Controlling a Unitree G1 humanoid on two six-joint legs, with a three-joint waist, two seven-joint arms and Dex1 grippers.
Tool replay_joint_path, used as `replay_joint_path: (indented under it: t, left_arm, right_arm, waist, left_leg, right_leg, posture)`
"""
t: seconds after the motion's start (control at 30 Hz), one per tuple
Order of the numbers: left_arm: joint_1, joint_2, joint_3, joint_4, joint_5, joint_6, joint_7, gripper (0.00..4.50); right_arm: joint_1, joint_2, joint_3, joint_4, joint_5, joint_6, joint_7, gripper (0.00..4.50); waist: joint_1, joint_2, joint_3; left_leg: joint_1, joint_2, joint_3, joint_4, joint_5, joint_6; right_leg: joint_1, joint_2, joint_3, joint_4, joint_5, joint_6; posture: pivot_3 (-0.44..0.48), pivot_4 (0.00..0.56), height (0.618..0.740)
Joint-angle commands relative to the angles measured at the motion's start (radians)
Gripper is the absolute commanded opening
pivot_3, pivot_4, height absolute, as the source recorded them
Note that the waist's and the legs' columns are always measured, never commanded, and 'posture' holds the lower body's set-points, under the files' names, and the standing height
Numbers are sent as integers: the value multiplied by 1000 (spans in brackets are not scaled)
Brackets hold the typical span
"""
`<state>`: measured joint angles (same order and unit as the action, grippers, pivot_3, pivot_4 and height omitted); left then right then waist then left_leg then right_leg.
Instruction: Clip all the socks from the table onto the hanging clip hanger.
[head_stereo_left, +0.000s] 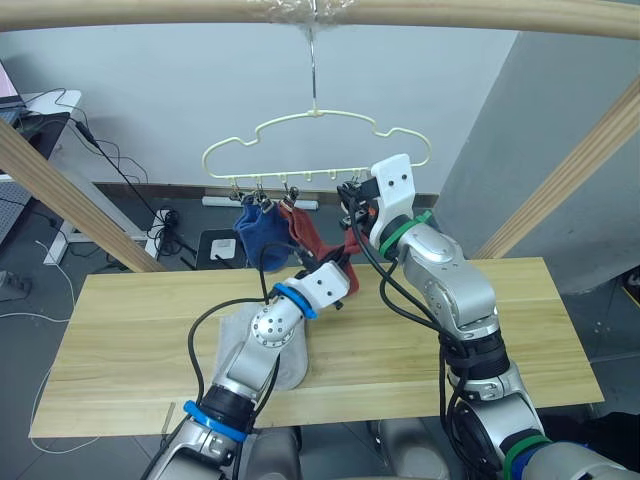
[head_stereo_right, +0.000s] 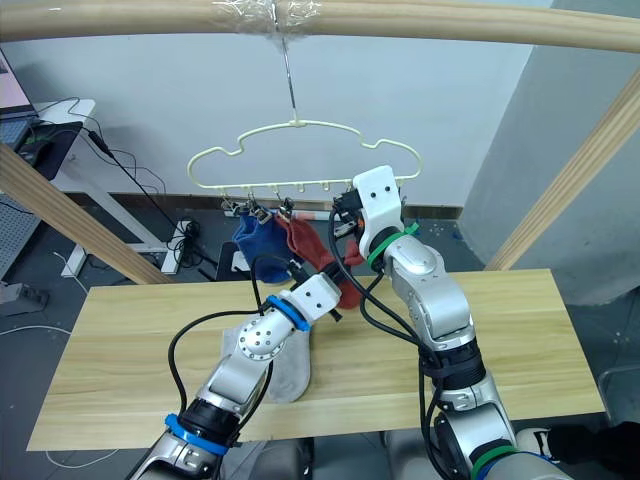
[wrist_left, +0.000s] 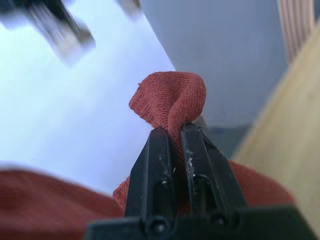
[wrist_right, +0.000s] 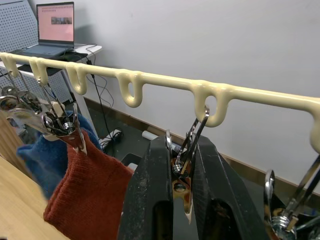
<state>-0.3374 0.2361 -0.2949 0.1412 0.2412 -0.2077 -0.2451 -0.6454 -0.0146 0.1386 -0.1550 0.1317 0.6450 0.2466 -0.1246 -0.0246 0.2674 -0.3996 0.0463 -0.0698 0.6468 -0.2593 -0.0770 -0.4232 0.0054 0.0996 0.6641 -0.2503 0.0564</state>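
Nearest the robot, two light grey knit socks (head_stereo_right: 285, 365) lie crumpled on the long light wood plank table (head_stereo_right: 520, 340), under the left arm. Above them the left gripper (wrist_left: 172, 137) has its jaws pinched together on a fold of a rust red knit sock (wrist_left: 170, 100), lifted toward the thin pale yellow wire clip hanger (head_stereo_left: 300, 135). Just below the hanger's rail, the right gripper (wrist_right: 181, 165) squeezes one small grey metal clip (wrist_right: 187, 150), apparently to spread its mouth. The risk, as I judge it, is that the small fold slips from the left fingers or misses the clip's mouth; the hanger hangs freely by its hook from the thick wooden rail (head_stereo_left: 480, 12), so a push could swing it and spoil the alignment, or the clip could snap shut early. Already clipped toward the hanger's left end are two blue socks (head_stereo_left: 260, 232) and another rust red sock (wrist_right: 85, 195). Beyond the hanger stand a pale wall, cables on the dark floor, and a desk with an open laptop (wrist_right: 52, 25).
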Motion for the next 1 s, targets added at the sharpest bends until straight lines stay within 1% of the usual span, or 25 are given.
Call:
replay_joint_path:
  t: [0.03, 0.3, 0.53, 1.0]
  left_arm:
    - [-29, 0, 6, 23, 29, -56, 27, 0]
    - [-63, 0, 13, 65, 61, -118, 66, 0]
    - [-48, 18, 20, 65, 80, -169, 81, 0]
    - [-54, 21, 30, 77, 103, -208, 122, 0]
  right_arm:
    - [-11, 3, -2, -58, 17, -4, 7, 150]
    - [-9, 0, 1, -61, 23, -1, 8, 150]
    - [-8, -1, 5, -58, 21, -5, 11, 150]
    - [-8, -9, 12, -52, 8, -18, 14, 150]
  waist:
    - [-4, 0, 0]
    - [-14, 0, 0]
    - [-14, 0, 0]
    - [-14, 0, 0]
  left_leg:
    - [0, 0, 0, 0, 0, 0]
    - [0, 0, 0, 0, 0, 0]
    - [0, 0, 0, 0, 0, 0]
    - [0, 0, 0, 0, 0, 0]
  right_leg:
    - [0, 0, 0, 0, 0, 0]
    - [0, 0, 0, 0, 0, 0]
    - [0, 0, 0, 0, 0, 0]
    - [0, 0, 0, 0, 0, 0]
  posture:
    - [-173, 258, 740]
    - [-173, 255, 740]
    - [-167, 253, 740]
    - [-165, 254, 740]
